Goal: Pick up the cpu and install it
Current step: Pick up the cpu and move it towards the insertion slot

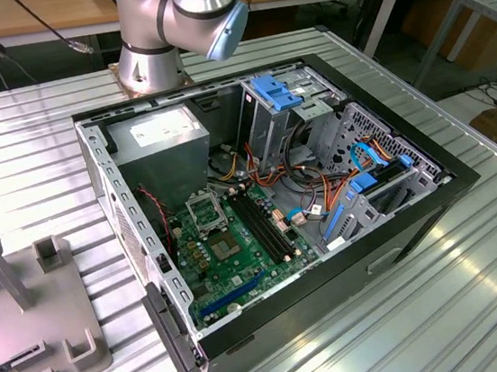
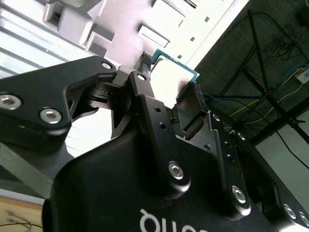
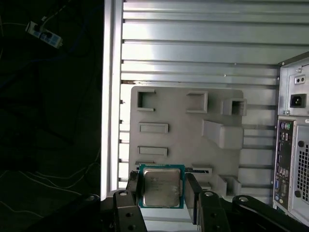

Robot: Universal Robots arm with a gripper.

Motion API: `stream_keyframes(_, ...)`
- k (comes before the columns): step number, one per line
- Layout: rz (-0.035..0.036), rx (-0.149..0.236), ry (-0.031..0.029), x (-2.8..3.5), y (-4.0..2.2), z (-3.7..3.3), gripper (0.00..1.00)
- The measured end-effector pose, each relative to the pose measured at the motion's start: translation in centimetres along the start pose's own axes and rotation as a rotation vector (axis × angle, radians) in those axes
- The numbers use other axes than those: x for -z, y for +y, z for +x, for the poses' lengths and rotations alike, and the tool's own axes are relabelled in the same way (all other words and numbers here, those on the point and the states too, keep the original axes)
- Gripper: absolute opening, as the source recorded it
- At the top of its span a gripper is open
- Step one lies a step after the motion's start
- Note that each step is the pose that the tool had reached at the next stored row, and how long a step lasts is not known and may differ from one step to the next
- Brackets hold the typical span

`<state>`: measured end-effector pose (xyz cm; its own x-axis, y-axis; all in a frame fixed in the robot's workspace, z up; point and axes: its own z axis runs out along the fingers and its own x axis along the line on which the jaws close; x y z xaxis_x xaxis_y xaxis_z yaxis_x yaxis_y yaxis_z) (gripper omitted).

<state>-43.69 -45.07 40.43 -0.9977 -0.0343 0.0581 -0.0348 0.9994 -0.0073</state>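
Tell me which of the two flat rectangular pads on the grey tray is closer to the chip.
The pad seen right next to the chip in the end effector; the other pad lies beyond it, farther off.

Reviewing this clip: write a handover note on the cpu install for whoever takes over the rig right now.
Gripper: shut on the cpu, with fingers on two opposite edges, seen in both wrist views.
Cpu: held in the air above the grey parts tray, which sits beside the open computer case.
Done: pickup.
Left: install. The silver socket frame on the motherboard shows no silver chip in it.
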Motion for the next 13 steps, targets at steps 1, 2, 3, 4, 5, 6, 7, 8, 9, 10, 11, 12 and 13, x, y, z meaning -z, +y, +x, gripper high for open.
stream_keyframes(1, 0.0000, 0.000, 0.0000, 0.01, 0.00, -0.09, 0.47)
stream_keyframes(2, 0.0000, 0.000, 0.0000, 0.01, -0.01, -0.18, 0.47)
stream_keyframes(3, 0.0000, 0.000, 0.0000, 0.01, -0.01, -0.31, 0.47)
stream_keyframes(4, -0.0001, 0.000, -0.0001, 0.01, -0.02, -0.40, 0.47)
stream_keyframes(5, -0.0001, 0.000, -0.0001, 0.01, -0.02, -0.48, 0.47)
stream_keyframes(6, -0.0001, 0.000, 0.0000, 0.02, -0.02, -0.56, 0.47)
stream_keyframes(7, 0.0000, 0.000, 0.0000, 0.03, -0.02, -0.64, 0.47)
stream_keyframes(8, 0.0000, 0.000, 0.0000, 0.03, -0.03, -0.72, 0.47)
stream_keyframes(9, 0.0000, 0.000, 0.0000, 0.04, -0.03, -0.80, 0.47)
stream_keyframes(10, 0.0000, 0.000, 0.0000, 0.04, -0.03, -0.88, 0.47)
stream_keyframes(11, 0.0000, 0.000, 0.0000, 0.05, -0.04, -0.95, 0.47)
stream_keyframes(12, 0.0000, 0.000, 0.0000, 0.05, -0.04, -1.07, 0.47)
stream_keyframes(13, 0.0000, 0.000, 0.0000, 0.05, -0.04, -1.16, 0.47)
